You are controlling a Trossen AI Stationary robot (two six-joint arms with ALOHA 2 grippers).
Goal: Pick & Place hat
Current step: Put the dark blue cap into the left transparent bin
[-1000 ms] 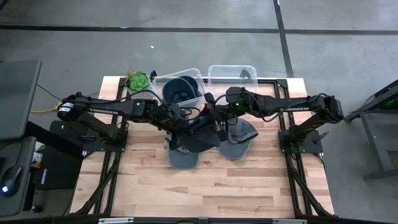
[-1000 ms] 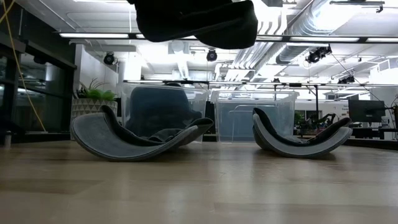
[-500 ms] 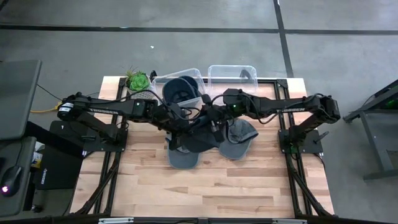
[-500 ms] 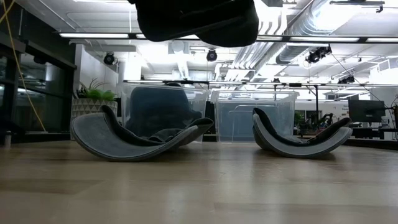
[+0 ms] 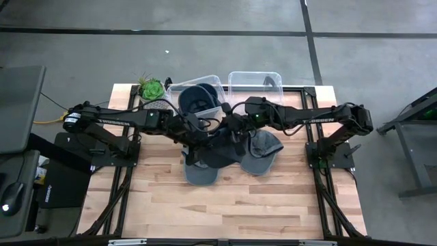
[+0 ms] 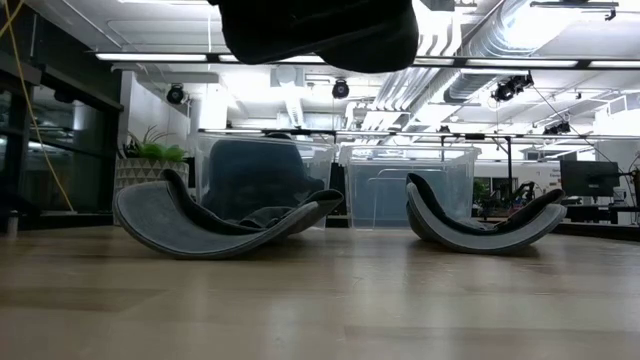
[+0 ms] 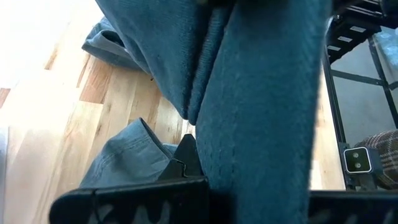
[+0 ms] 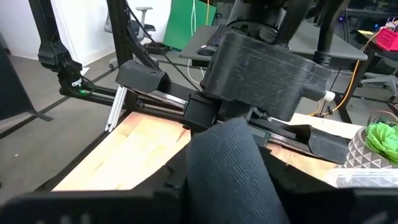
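I'm holding the dark cap (image 5: pixel 218 152) aloft mid-table, left gripper (image 5: pixel 198 140) pinching it | right gripper (image 5: pixel 232 131) closing onto its fabric | I'm advising: seat right's pinch firmly before left lets go.

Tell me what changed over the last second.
The right gripper moved a little toward the left arm and closed in on the lifted dark hat, which the left gripper kept clamped. The two hats on the table and both bins stayed put.
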